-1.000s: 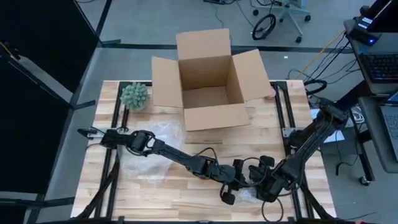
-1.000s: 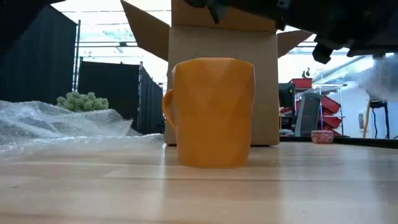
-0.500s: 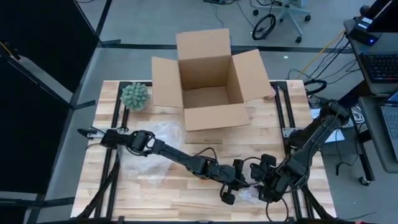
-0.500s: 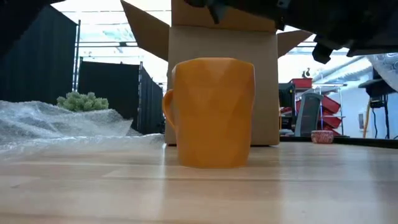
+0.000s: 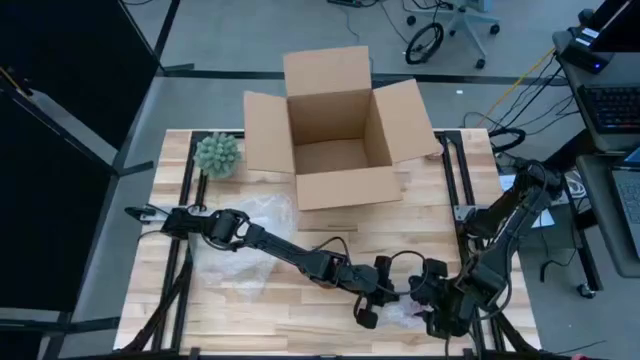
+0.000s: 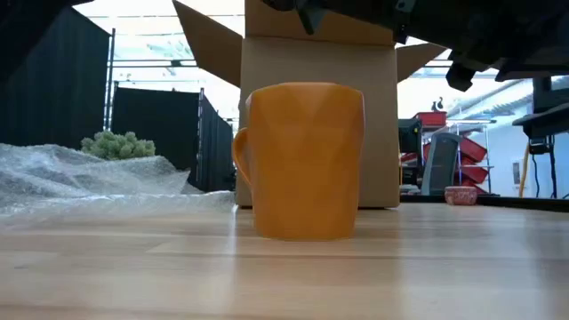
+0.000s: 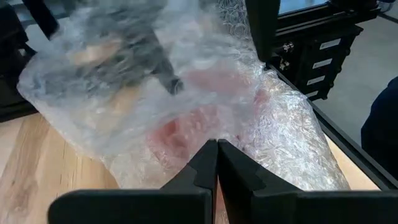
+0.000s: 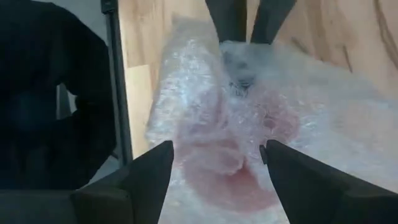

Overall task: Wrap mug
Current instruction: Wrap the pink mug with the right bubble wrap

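A bundle of bubble wrap point(image 5: 405, 312) with something pinkish inside point(image 7: 186, 130) lies near the table's near edge, right of the middle. My left gripper point(image 7: 217, 149) is shut at its left side. My right gripper point(image 8: 216, 149) is open at the bundle's right side point(image 5: 435, 312), one finger on either side of the bundle point(image 8: 230, 143); I cannot tell whether they touch it. An orange mug point(image 6: 302, 160) stands upright on its base, handle to the left, in the low view only. My left gripper pinches the bubble wrap at the bundle's edge point(image 7: 214, 134) between its two shut fingers, coming level from the table's left. One layer or several, I cannot tell. The bundle lies on the table.
An open cardboard box point(image 5: 335, 140) stands at the far middle, with a green plant point(image 5: 216, 155) to its left. A loose sheet of bubble wrap point(image 5: 240, 235) lies on the left half under my left arm. Black rails point(image 5: 465, 200) run along both table sides.
My right gripper has moved toward the table's near edge, along the bundle's right side. The piece of bubble wrap that showed at the right edge of the low view has gone out of that view. My left arm and the orange mug have kept still.
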Robot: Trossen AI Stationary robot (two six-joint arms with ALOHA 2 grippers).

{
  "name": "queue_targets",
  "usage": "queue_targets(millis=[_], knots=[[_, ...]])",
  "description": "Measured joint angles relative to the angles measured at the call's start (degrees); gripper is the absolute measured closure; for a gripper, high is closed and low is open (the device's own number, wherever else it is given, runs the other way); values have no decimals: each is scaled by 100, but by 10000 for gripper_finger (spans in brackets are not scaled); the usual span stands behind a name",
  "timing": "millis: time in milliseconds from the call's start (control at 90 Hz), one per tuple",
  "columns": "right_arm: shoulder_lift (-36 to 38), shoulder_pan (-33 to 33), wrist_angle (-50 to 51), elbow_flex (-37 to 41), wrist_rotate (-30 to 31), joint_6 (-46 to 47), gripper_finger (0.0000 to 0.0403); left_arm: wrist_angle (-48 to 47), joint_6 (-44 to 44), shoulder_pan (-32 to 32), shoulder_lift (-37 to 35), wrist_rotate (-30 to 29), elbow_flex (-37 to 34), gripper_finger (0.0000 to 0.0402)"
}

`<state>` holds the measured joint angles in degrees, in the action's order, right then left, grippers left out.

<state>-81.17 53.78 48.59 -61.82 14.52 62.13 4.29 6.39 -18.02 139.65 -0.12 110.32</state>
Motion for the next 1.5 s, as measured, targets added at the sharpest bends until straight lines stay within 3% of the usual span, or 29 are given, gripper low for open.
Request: queue_targets(millis=[300, 1089, 1500], knots=[[-106, 3, -343, 4, 36, -255, 165, 4, 0, 0, 0, -2, -2, 402], [-1060, -101, -495, 421, 98, -171, 257, 127, 6, -43, -199, -35, -28, 402], [-1134, -174, -667, 431, 19, -209, 262, 693, 9, 140, 20, 203, -7, 402]])
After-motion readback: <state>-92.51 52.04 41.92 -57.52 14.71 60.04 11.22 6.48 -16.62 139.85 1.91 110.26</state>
